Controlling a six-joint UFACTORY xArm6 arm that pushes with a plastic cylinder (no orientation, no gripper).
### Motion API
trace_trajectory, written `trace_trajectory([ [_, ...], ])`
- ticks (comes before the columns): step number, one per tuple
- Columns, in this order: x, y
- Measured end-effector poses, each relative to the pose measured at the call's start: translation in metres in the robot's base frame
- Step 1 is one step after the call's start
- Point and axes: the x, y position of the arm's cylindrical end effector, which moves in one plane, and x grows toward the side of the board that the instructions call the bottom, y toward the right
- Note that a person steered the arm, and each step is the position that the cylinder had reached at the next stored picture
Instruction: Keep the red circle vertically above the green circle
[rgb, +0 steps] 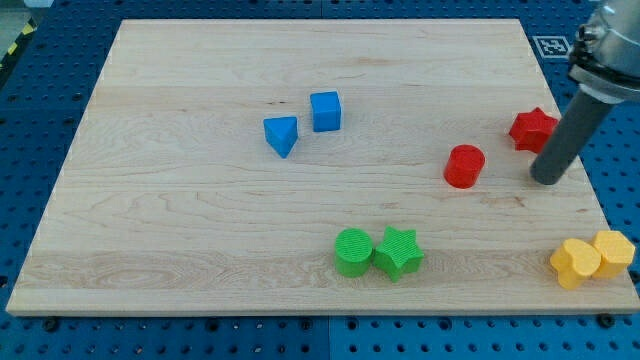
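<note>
The red circle (464, 166) lies on the wooden board (200, 230) at the view's right of centre. The green circle (353, 251) lies near the view's bottom, lower and to the left of the red circle, touching a green star (398, 252). My tip (546, 180) is to the right of the red circle, with a clear gap between them, and just below a red star (533, 129).
A blue triangle (282, 135) and a blue cube (325, 111) sit at the upper middle. Two yellow blocks (575, 263) (613, 252) lie at the view's bottom right corner. The board's right edge is close to the tip.
</note>
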Motion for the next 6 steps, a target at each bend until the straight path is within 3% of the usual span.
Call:
trace_trajectory([
  [1, -0.008, -0.055],
  [4, 0.002, -0.085],
  [6, -0.015, -0.187],
])
